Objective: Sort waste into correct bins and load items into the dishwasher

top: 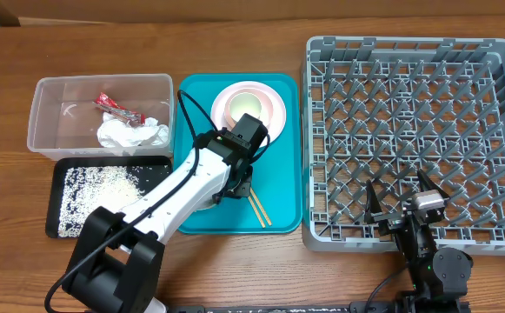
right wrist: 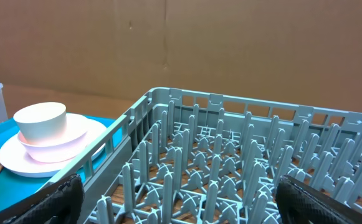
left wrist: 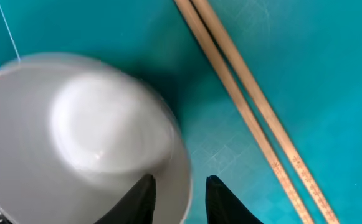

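In the left wrist view my left gripper (left wrist: 179, 178) straddles the rim of the white bowl (left wrist: 75, 143), one finger inside and one outside over the teal tray (left wrist: 305, 56). The jaws stand slightly apart, clear of the rim, and the bowl looks blurred. Two wooden chopsticks (left wrist: 249, 106) (top: 260, 207) lie beside it. Farther back, a white cup (top: 246, 106) sits in a pink bowl (right wrist: 56, 146) on the pink plate (top: 278, 111). My right gripper (top: 400, 198) (right wrist: 181, 193) hangs wide open over the near edge of the grey dishwasher rack (top: 408, 42), holding nothing.
The clear tub (top: 43, 113) at the back left holds a crumpled napkin (top: 130, 133) and a red wrapper (top: 117, 108). In front of it, the black tray (top: 56, 183) carries loose rice (top: 104, 187). My left arm reaches over the teal tray (top: 287, 191).
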Controlling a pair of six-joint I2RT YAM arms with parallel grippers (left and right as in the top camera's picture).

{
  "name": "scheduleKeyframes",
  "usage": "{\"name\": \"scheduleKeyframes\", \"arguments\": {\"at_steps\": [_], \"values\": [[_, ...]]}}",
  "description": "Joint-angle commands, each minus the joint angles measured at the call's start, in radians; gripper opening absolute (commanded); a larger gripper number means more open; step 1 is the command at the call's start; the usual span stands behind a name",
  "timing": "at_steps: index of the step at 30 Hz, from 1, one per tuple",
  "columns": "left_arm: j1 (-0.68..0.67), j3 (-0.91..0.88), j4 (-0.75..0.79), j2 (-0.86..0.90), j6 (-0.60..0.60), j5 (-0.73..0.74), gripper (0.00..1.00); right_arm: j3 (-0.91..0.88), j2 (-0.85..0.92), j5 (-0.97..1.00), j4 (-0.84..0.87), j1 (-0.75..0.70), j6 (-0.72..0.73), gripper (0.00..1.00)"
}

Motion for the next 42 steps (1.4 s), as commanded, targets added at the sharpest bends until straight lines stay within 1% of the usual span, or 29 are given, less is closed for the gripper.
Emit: {"name": "scheduleKeyframes", "arguments": {"at_steps": [1, 3, 6, 10, 12, 13, 16, 19, 42], "values": [[0.021, 0.121, -0.076, -0.013, -0.006, -0.029, 0.28, -0.011, -0.010, -0.005, 0.006, 0.004, -0.001, 1.00], [0.049, 0.224, -0.150, -0.030, -0.006, -0.033, 0.28, -0.011, -0.010, -0.005, 0.005, 0.004, -0.001, 1.00], [0.137, 0.396, -0.279, -0.063, -0.006, -0.033, 0.29, -0.011, -0.010, -0.005, 0.006, 0.004, -0.001, 1.00], [0.250, 0.497, -0.375, -0.091, -0.003, -0.055, 0.31, -0.011, -0.010, -0.005, 0.006, 0.004, -0.001, 1.00], [0.315, 0.514, -0.411, -0.105, -0.003, -0.093, 0.39, -0.011, -0.010, -0.005, 0.006, 0.004, -0.001, 1.00], [0.402, 0.514, -0.443, -0.114, -0.003, -0.103, 1.00, -0.011, -0.010, -0.005, 0.005, 0.004, 0.000, 1.00], [0.512, 0.513, -0.438, -0.109, -0.003, -0.103, 1.00, -0.011, -0.010, -0.005, 0.006, 0.004, 0.000, 1.00], [0.554, 0.512, -0.431, -0.107, -0.003, -0.103, 1.00, -0.011, -0.010, -0.005, 0.006, 0.004, 0.000, 1.00], [0.561, 0.512, -0.431, -0.107, -0.003, -0.103, 1.00, -0.011, -0.010, -0.005, 0.006, 0.004, -0.001, 1.00]]}}
